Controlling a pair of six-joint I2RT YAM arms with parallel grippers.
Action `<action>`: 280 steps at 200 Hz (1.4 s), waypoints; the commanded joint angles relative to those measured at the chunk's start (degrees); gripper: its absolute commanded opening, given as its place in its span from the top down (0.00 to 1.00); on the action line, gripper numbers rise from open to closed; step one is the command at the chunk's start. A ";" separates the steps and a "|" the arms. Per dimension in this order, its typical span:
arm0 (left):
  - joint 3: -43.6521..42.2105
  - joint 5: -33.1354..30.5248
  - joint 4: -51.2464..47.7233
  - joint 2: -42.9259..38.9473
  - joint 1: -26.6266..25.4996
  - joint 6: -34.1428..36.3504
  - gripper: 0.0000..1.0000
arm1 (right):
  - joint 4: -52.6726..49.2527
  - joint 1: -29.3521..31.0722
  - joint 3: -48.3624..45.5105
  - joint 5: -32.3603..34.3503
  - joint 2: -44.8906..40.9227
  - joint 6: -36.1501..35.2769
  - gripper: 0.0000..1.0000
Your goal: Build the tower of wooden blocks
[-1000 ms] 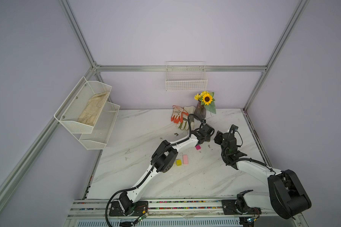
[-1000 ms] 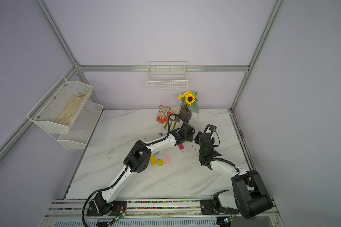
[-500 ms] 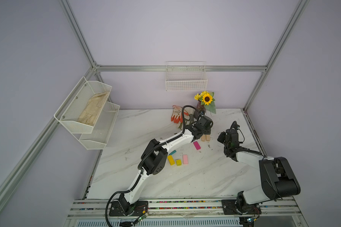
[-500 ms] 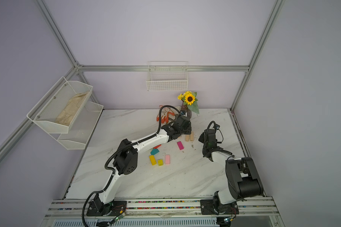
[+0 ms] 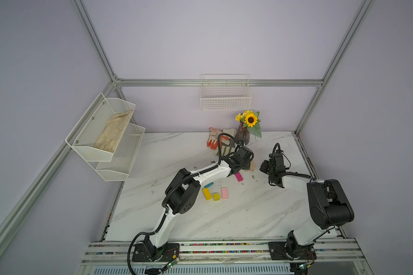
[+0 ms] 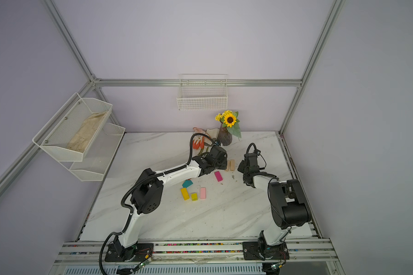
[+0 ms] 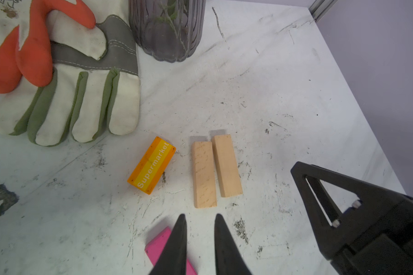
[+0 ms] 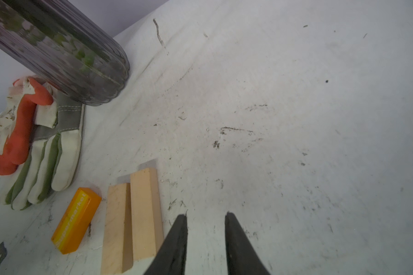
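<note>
Two tan bars (image 7: 204, 175) (image 8: 129, 221) lie flat, side by side, in front of the vase. An orange "Supermarket" block (image 7: 152, 165) lies beside them. My left gripper (image 7: 200, 216) hovers just short of the tan bars, jaws a narrow gap apart and empty, with a magenta bar (image 7: 159, 247) under one finger. My right gripper (image 8: 206, 214) faces the bars from the other side, also narrowly open and empty. In both top views, teal (image 5: 208, 184), yellow (image 5: 207, 193), small yellow (image 5: 216, 196) and pink (image 5: 224, 192) blocks lie nearer the front. No tower stands.
A dark glass vase (image 5: 242, 135) with a sunflower stands at the back. Work gloves (image 7: 65, 95) lie to its left, close to the orange block. The table's right edge (image 5: 303, 157) is behind the right arm. Wire baskets hang on the walls.
Both grippers' jaws have narrowed. The left gripper has risen just short of the tan bars. The right gripper has come in toward them from the right.
</note>
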 commanded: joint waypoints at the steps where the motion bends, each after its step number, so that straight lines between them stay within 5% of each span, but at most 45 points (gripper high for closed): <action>1: 1.84 0.16 -0.73 2.15 0.45 0.85 0.80 | -1.26 0.16 2.59 -2.35 2.62 -1.16 0.70; 280: 18.33 10.16 -4.03 17.53 2.87 -0.66 0.83 | -5.58 3.01 11.29 -6.73 12.97 -5.21 0.73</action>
